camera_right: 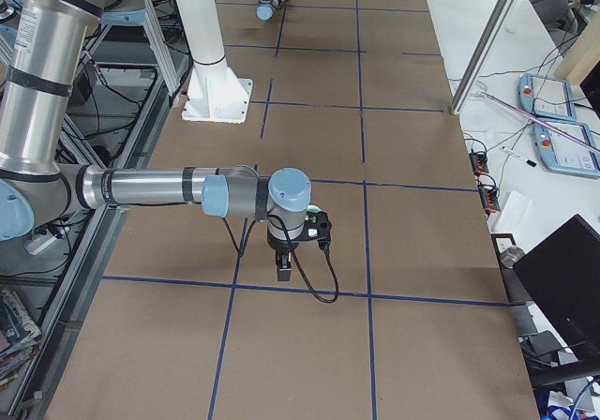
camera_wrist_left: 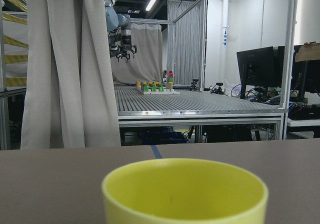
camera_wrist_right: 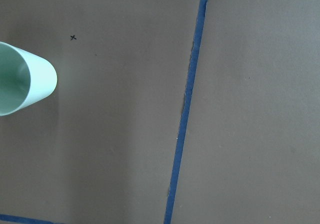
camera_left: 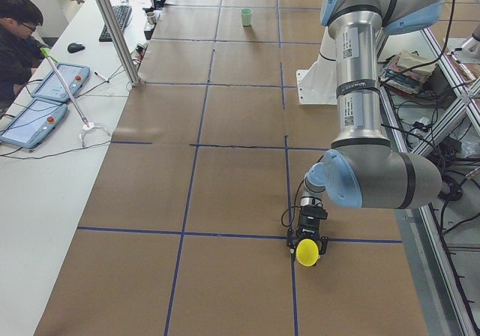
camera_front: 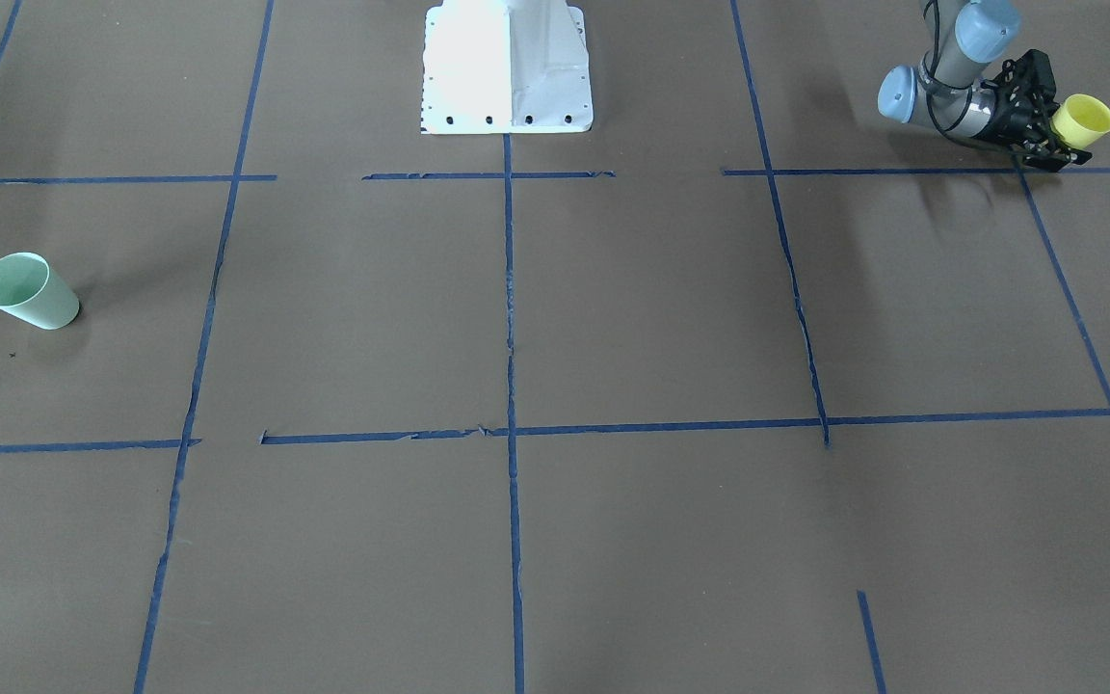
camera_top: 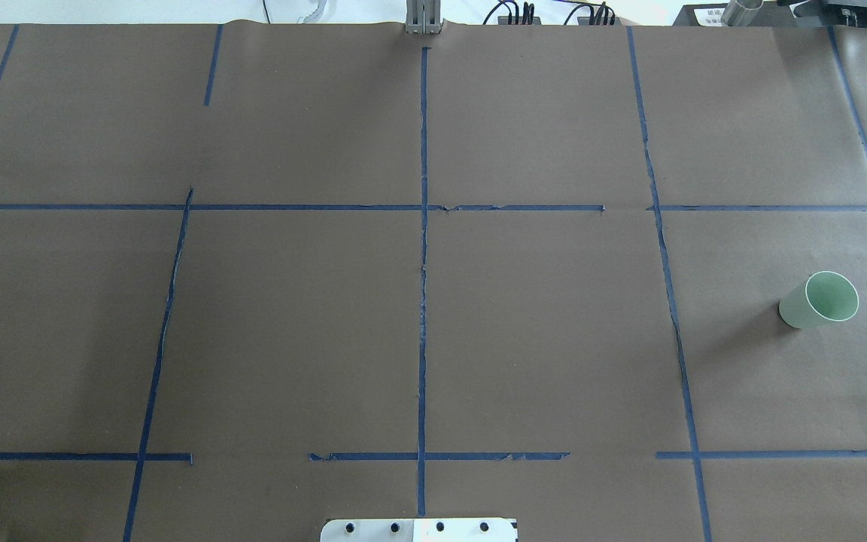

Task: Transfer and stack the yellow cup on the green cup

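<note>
The yellow cup (camera_front: 1085, 118) is between the fingers of my left gripper (camera_front: 1068, 137), which is closing on its side at the table's near-left corner. The cup is upright, low over the brown table; I cannot tell whether it touches. It also shows in the exterior left view (camera_left: 307, 252) and as a rim in the left wrist view (camera_wrist_left: 185, 191). The green cup (camera_front: 30, 289) stands upright and alone on the far right side (camera_top: 819, 299). My right gripper (camera_right: 283, 268) hangs above the table beside the green cup (camera_wrist_right: 20, 79); it is open.
Blue tape lines (camera_top: 423, 226) divide the brown paper table into squares. The robot's white base (camera_front: 507, 63) stands at the middle of the near edge. An operator sits at a side desk (camera_left: 19, 36) with tablets. A metal post (camera_left: 112, 28) stands at the table's far edge.
</note>
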Available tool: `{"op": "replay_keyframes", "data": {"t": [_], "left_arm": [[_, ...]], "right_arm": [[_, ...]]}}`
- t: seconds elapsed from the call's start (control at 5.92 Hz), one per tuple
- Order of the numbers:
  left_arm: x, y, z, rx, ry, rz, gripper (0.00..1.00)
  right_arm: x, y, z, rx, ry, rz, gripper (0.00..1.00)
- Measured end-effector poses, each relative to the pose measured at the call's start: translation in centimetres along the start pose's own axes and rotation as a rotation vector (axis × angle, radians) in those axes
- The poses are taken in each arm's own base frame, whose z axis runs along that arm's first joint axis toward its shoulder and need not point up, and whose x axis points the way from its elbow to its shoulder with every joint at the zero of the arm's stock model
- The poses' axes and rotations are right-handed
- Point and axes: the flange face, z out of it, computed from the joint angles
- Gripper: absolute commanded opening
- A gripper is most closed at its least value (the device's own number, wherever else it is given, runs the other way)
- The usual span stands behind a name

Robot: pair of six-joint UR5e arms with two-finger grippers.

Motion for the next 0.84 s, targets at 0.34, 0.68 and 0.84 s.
{"op": "replay_keyframes", "data": {"t": [0.34,0.68,0.84], "left_arm": [[-0.1,-2.6,1.2,0.013,-0.002,0.046,0.72],[0.3,-4.7,3.0,0.030,0.000,0.097,0.72],[2.3,-5.6,3.9,0.024,0.026,0.112,0.72]], "right_arm": [[0.0,-0.1,0.0,0.001,0.000,0.000,1.00],[0.0,-0.1,0.0,0.000,-0.001,0.002,1.00],[0.1,0.0,0.1,-0.003,-0.003,0.004,1.00]]}}
